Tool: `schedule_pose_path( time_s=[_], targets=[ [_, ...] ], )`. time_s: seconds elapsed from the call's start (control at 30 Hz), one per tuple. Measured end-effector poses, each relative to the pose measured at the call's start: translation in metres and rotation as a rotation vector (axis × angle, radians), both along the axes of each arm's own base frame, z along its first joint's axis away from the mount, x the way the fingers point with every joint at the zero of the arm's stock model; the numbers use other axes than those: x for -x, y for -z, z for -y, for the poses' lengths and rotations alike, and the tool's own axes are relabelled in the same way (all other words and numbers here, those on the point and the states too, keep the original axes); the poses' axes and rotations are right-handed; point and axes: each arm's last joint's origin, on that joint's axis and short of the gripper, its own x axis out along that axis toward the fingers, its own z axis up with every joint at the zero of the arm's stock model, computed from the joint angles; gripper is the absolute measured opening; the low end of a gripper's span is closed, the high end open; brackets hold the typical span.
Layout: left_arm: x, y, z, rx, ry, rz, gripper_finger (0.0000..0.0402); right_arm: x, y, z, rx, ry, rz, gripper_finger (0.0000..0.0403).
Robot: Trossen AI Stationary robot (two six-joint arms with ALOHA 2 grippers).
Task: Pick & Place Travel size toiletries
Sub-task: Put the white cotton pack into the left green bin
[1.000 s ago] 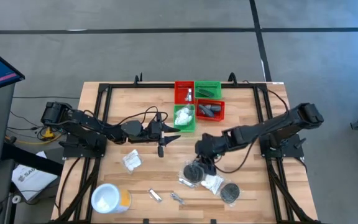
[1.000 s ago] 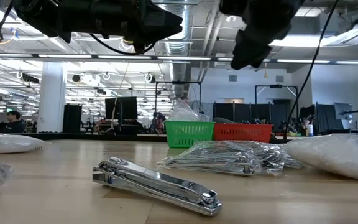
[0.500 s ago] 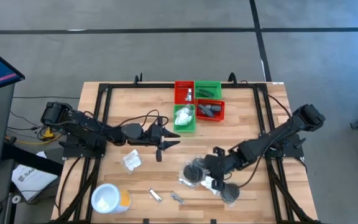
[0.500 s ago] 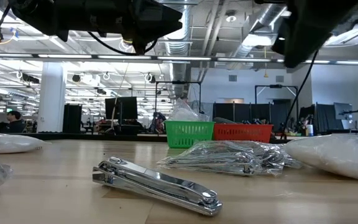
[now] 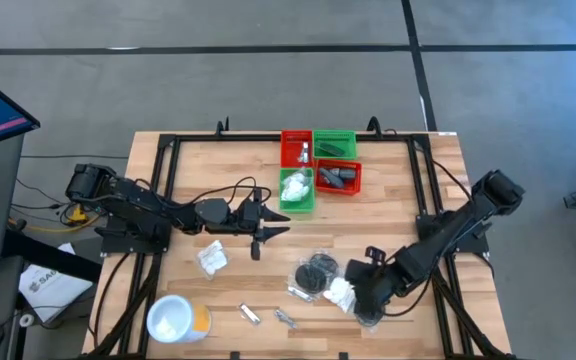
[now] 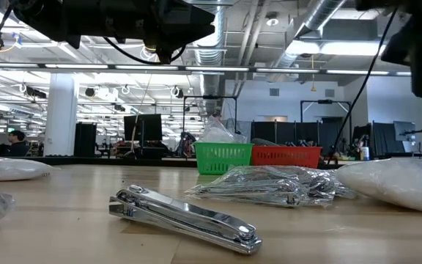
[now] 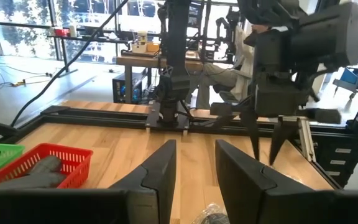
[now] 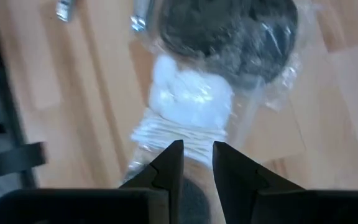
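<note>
right pincer point(image 5: 360, 296) | hung over white packet point(image 8: 190, 99) near-right on the surface point(image 5: 208, 300), tips a little apart, nothing pinched, lined up to grab | left pincer point(image 5: 273, 225) parked mid-surface, slightly apart, empty

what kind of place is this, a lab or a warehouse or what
Most likely a large open robotics lab or workshop: exposed ceiling ducts, rows of monitors on benches behind the wooden table, and a person seated far off.

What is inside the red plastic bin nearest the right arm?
The red plastic bin holds small dark grey bottles, lying on their sides. Anything beneath them stays hidden.
</note>
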Motion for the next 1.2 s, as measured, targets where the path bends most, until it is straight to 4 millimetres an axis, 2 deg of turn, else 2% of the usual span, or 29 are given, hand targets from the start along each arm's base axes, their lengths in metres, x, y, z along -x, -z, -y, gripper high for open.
schedule_pose_path(
  time_s=[0.17,0.5,1.0,1.2],
  targets=[
    [0.0,0.0,0.0,0.0,0.0,0.0,0.0104,0.001,0.016,-0.004,0.058,0.031,-0.073,0.0077],
    [0.0,0.0,0.0,0.001,-0.002,-0.004,0.0104,-0.008,0.046,-0.004,0.149,0.054,-0.148,0.0077],
    [0.0,0.001,0.0,0.002,-0.002,-0.009,0.0104,-0.011,0.051,-0.001,0.17,0.126,-0.138,0.0077],
    [0.0,0.001,0.0,0.001,-0.002,-0.012,0.0104,-0.015,0.064,-0.004,0.183,0.131,-0.153,0.0077]
  ],
)
